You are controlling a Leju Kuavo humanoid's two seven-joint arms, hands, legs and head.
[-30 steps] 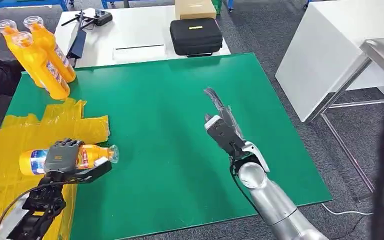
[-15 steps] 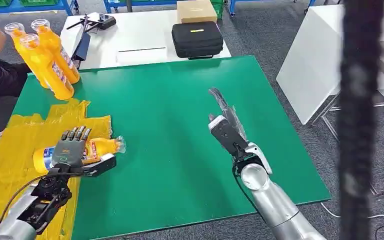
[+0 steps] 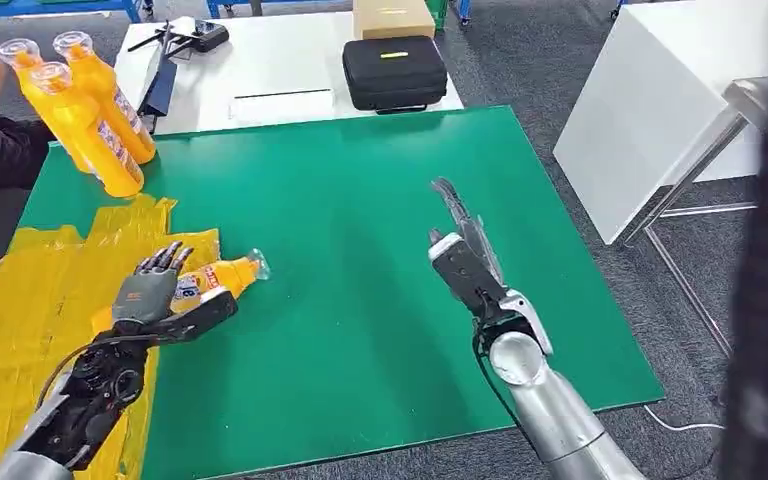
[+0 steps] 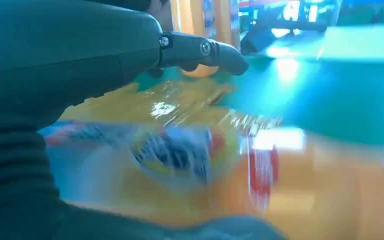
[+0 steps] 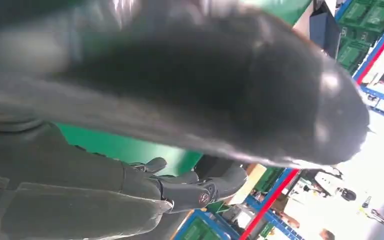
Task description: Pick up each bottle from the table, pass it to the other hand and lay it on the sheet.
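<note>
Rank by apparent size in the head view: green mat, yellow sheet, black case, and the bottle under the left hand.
1. green mat, by far the largest.
2. yellow sheet, partly cut off at the frame edge.
3. black case, though it sits farther away.
4. bottle, partly covered by the left hand.

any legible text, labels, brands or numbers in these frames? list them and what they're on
None can be read.
Label on the bottle by the left hand: blue and red print, blurred.
Labels on the upright bottles: too small.
Yellow tag on the black case: too small.
Round mark on the right hand: unreadable.
</note>
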